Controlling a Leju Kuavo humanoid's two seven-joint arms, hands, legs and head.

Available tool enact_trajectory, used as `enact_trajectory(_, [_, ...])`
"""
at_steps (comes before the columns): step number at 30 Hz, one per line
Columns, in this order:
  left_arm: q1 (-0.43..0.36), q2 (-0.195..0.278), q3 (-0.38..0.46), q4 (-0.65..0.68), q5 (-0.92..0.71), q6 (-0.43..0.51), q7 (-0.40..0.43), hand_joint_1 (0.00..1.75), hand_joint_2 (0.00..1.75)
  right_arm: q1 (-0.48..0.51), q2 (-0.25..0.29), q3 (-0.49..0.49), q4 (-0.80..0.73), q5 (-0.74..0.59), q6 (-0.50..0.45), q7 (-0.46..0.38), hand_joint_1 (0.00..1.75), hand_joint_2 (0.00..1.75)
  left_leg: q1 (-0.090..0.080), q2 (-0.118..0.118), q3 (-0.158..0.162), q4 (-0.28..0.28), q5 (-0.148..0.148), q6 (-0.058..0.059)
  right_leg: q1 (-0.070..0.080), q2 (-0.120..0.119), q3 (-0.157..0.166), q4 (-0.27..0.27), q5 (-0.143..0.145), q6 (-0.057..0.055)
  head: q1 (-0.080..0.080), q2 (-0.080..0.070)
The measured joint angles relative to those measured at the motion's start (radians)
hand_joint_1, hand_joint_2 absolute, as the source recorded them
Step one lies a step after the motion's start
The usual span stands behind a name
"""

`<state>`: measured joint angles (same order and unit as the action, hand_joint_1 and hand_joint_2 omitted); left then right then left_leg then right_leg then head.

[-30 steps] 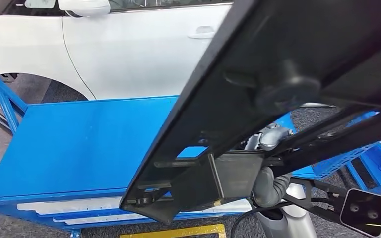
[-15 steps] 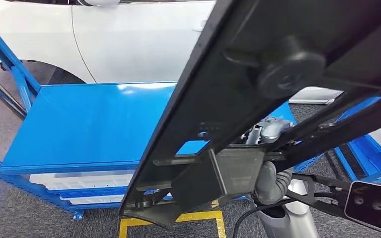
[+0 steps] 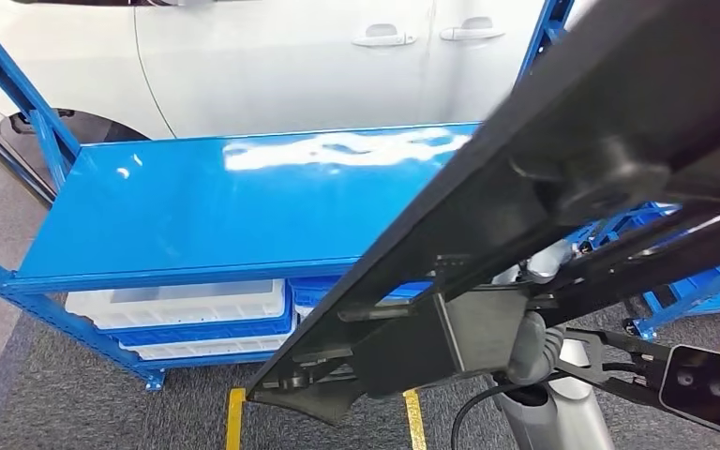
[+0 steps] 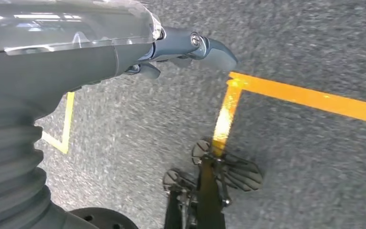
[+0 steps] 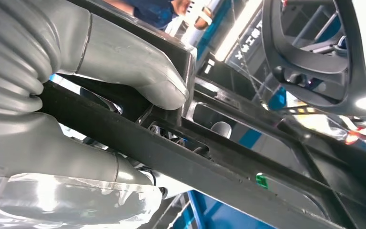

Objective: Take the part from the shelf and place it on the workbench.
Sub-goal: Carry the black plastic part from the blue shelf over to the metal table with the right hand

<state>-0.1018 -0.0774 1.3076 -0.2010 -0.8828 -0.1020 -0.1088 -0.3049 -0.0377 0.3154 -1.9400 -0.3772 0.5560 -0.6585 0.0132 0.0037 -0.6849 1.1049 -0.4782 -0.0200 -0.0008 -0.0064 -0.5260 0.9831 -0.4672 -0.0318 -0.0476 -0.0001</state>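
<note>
One hand, the right hand (image 5: 124,71), grips the black part (image 3: 544,187) above the blue workbench (image 3: 206,206); the left hand (image 4: 190,47) hangs with nothing in it, fingers apart or curled I cannot tell.

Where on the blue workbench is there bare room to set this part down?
The workbench top is bare from its left post to where the black part held by the right hand hides it, with the white car behind. Crowded: the lower shelf, packed with white trays.

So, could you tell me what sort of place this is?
Probably a car factory or workshop floor: a white car stands behind a blue workbench, with yellow floor lines marked on grey carpet.
</note>
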Motion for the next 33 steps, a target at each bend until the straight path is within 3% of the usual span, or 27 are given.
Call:
enact_trajectory(1, [0.000,0.001,0.000,0.000,-0.001,0.000,-0.001,0.00,1.75,0.008,0.000,-0.006,0.001,0.007,0.001,-0.007,1.75,1.75,0.000,0.000,-0.014,0.063,-0.052,-0.003,0.001,-0.001,-0.015,0.001,0.011,-0.003,0.000,0.000])
enact_trajectory(2, [0.000,0.002,0.000,0.000,-0.003,0.000,-0.002,0.00,1.75,0.017,0.000,-0.012,0.003,0.016,0.001,-0.015,1.75,1.75,0.001,0.000,-0.023,0.124,-0.084,-0.005,0.002,-0.001,-0.030,0.003,0.022,-0.004,0.000,0.000])
enact_trajectory(3, [0.000,0.003,-0.001,0.000,-0.006,0.000,-0.004,0.00,1.75,0.027,0.000,-0.017,0.003,0.027,0.001,-0.022,1.75,1.75,0.001,0.000,-0.022,0.168,-0.090,-0.007,0.003,-0.002,-0.047,0.006,0.033,-0.003,0.000,0.000])
enact_trajectory(4, [0.000,0.004,-0.001,0.000,-0.008,0.000,-0.004,0.00,1.75,0.036,0.000,-0.023,0.004,0.039,0.002,-0.028,1.75,1.75,0.001,0.000,-0.009,0.185,-0.074,-0.007,0.004,-0.002,-0.065,0.010,0.044,-0.002,0.000,0.000])
enact_trajectory(6, [0.000,0.005,-0.002,0.000,-0.012,0.002,-0.005,0.00,1.75,0.049,0.001,-0.031,0.004,0.056,0.008,-0.034,1.75,1.75,0.001,0.000,0.064,0.123,-0.020,-0.004,0.004,-0.002,-0.099,0.020,0.064,0.003,0.000,0.000])
enact_trajectory(8, [-0.004,0.007,-0.002,0.000,-0.016,0.004,-0.005,0.00,1.75,0.058,0.001,-0.035,0.004,0.066,0.018,-0.035,1.75,1.75,-0.002,-0.001,0.167,-0.016,-0.026,0.004,0.007,-0.002,-0.123,0.030,0.080,0.012,0.000,0.000])
enact_trajectory(10, [-0.006,0.010,-0.004,0.000,-0.020,0.005,-0.005,0.00,1.75,0.064,0.001,-0.036,0.003,0.074,0.025,-0.036,1.75,1.75,-0.008,-0.003,0.215,-0.100,-0.050,0.016,0.008,-0.003,-0.132,0.033,0.097,0.023,0.000,0.000])
enact_trajectory(12, [-0.004,0.011,-0.006,0.000,-0.023,0.004,-0.003,0.00,1.75,0.071,0.000,-0.036,0.003,0.078,0.032,-0.036,1.75,1.75,-0.008,-0.002,0.203,-0.108,-0.037,0.030,0.006,-0.003,-0.136,0.031,0.109,0.035,0.000,0.000])
enact_trajectory(13, [-0.003,0.011,-0.007,0.000,-0.023,0.004,-0.002,0.00,1.75,0.075,0.000,-0.037,0.003,0.079,0.036,-0.037,1.75,1.75,-0.006,0.000,0.195,-0.109,-0.026,0.037,0.004,-0.002,-0.144,0.040,0.094,0.041,0.000,0.000])
enact_trajectory(15, [-0.003,0.011,-0.009,0.000,-0.024,0.001,-0.001,0.00,1.75,0.081,-0.001,-0.037,0.003,0.076,0.045,-0.037,1.75,1.75,-0.003,0.005,0.170,-0.111,-0.001,0.048,-0.001,0.002,-0.172,0.114,0.005,0.052,0.000,0.000])
enact_trajectory(17, [-0.003,0.012,-0.010,0.000,-0.023,-0.001,0.000,0.00,1.75,0.084,-0.003,-0.037,0.003,0.068,0.047,-0.036,1.75,1.75,-0.004,0.006,0.141,-0.110,0.023,0.053,-0.005,0.002,-0.202,0.241,-0.090,0.059,0.000,0.000])
enact_trajectory(18, [-0.003,0.012,-0.011,0.000,-0.023,-0.002,0.000,0.00,1.75,0.085,-0.004,-0.037,0.003,0.065,0.045,-0.035,1.75,1.75,-0.004,0.006,0.125,-0.109,0.035,0.052,-0.005,0.002,-0.206,0.291,-0.105,0.061,0.000,0.000])
enact_trajectory(20, [-0.002,0.012,-0.013,0.000,-0.023,-0.004,0.001,0.00,1.75,0.087,-0.004,-0.037,0.003,0.059,0.036,-0.031,1.75,1.75,-0.004,0.007,0.092,-0.105,0.057,0.049,-0.006,0.003,-0.170,0.307,-0.071,0.060,0.000,0.000])
enact_trajectory(22, [-0.002,0.011,-0.016,0.000,-0.023,-0.006,0.001,0.00,1.75,0.087,-0.005,-0.036,0.001,0.055,0.024,-0.025,1.75,1.75,-0.005,0.006,0.065,-0.100,0.076,0.044,-0.003,0.003,-0.070,0.198,-0.029,0.050,0.000,0.000])
enact_trajectory(24, [-0.003,0.011,-0.018,0.000,-0.023,-0.009,0.001,0.00,1.75,0.082,-0.006,-0.036,-0.004,0.056,0.016,-0.018,1.75,1.75,-0.007,0.006,0.051,-0.097,0.092,0.036,0.002,0.003,0.030,0.059,-0.043,0.038,0.000,0.000])
enact_trajectory(25, [-0.003,0.010,-0.019,0.000,-0.024,-0.010,0.000,0.00,1.75,0.080,-0.006,-0.036,-0.006,0.058,0.012,-0.015,1.75,1.75,-0.007,0.006,0.048,-0.098,0.101,0.030,0.006,0.003,0.054,0.019,-0.054,0.033,0.000,0.000])
enact_trajectory(27, [-0.002,0.011,-0.020,0.000,-0.026,-0.010,0.000,0.00,1.75,0.078,-0.007,-0.036,-0.007,0.064,0.006,-0.013,1.75,1.75,-0.005,0.006,0.044,-0.101,0.116,0.018,0.007,0.001,0.054,-0.003,-0.047,0.022,0.000,0.000])
enact_trajectory(28, [-0.002,0.011,-0.020,0.000,-0.028,-0.008,0.000,0.00,1.75,0.078,-0.007,-0.036,-0.006,0.068,0.003,-0.012,1.75,1.75,-0.004,0.005,0.039,-0.096,0.109,0.012,0.005,0.000,0.048,-0.007,-0.037,0.015,0.000,0.000])
enact_trajectory(30, [0.000,0.011,-0.020,0.000,-0.029,0.000,0.003,0.00,1.75,0.075,-0.008,-0.035,-0.006,0.074,-0.004,-0.011,1.75,1.75,-0.002,0.003,0.011,-0.031,0.044,0.004,-0.001,-0.003,0.031,-0.013,-0.016,0.003,0.000,0.000])
enact_trajectory(32, [0.002,0.011,-0.020,0.000,-0.030,0.010,0.009,0.00,1.75,0.071,-0.008,-0.035,-0.005,0.081,-0.007,-0.011,1.75,1.75,-0.001,0.002,-0.032,0.101,-0.044,-0.003,0.001,-0.004,0.007,-0.012,0.002,-0.002,0.000,0.000])
enact_trajectory(33, [0.003,0.011,-0.020,0.000,-0.031,0.014,0.011,0.00,1.75,0.069,-0.008,-0.035,-0.003,0.084,-0.007,-0.010,1.75,1.75,0.000,0.002,-0.046,0.160,-0.063,-0.007,0.001,-0.004,-0.006,-0.011,0.011,-0.002,0.000,0.000])
